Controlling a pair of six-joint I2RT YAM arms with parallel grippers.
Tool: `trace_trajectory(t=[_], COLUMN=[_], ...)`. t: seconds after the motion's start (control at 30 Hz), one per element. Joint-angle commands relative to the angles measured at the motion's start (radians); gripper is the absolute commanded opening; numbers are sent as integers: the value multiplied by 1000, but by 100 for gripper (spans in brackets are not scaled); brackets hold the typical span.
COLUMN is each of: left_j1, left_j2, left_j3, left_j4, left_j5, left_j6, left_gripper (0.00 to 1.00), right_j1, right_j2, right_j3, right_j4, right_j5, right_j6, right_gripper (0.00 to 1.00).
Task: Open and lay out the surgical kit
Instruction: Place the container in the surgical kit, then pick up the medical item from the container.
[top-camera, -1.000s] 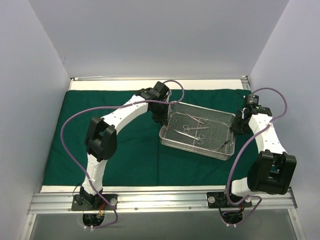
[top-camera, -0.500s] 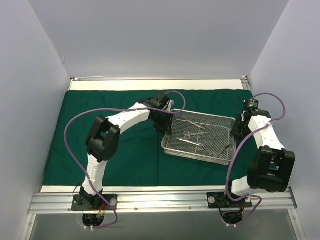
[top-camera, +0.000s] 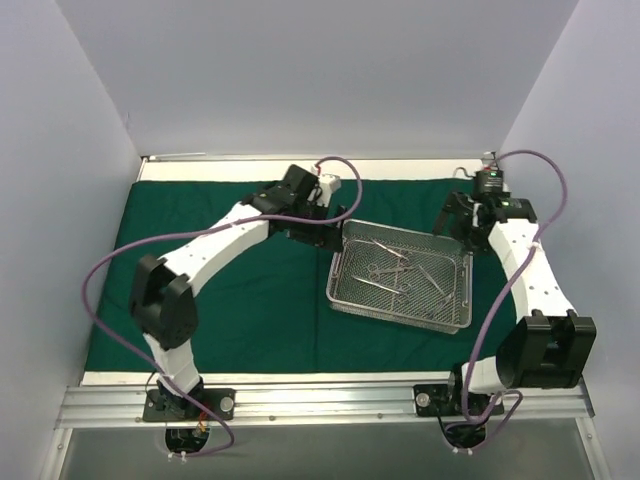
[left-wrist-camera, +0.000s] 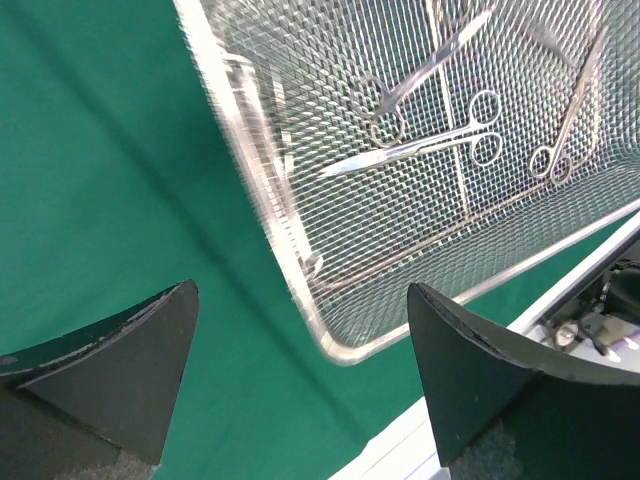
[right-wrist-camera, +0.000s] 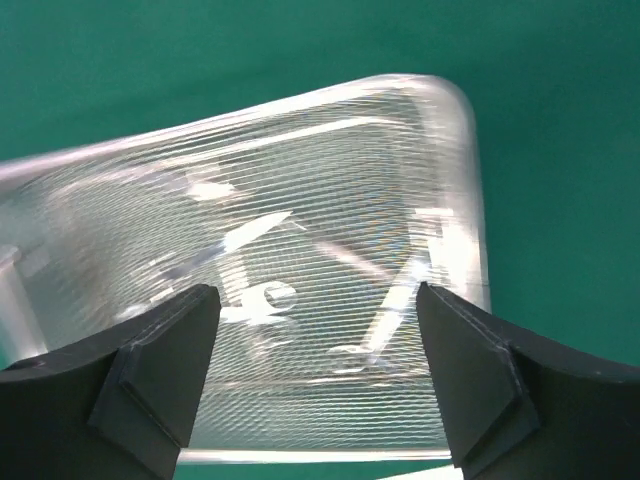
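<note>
Tray (top-camera: 445, 305) w/ steel instruments (top-camera: 385, 270) sits on green drape (top-camera: 240, 300) — left end effector (left-wrist-camera: 302, 288) & right end effector (right-wrist-camera: 318, 290) both spread wide, holding nothing, near its far corners.

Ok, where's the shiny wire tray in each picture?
Top external: wire tray right of the middle.
Left wrist: tray in the upper right.
Right wrist: tray blurry, filling the middle.
Shared landmark: the green cloth under it.
</note>
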Motion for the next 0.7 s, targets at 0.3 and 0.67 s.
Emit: trace_trajectory(t=[0.3,0.67], left_j1=[255,385], left_j2=[-310,-439], left_j3=[-210,-314], left_j4=[-8,31], left_j5=[73,117], left_j6=[56,61], left_gripper=[95,85], right_j1=[531,583], right_j2=[132,251], right_j3=[40,0], right_j4=[-8,-19], right_j5=[-52,-19], right_j6=[-215,-557], right_gripper=[70,66])
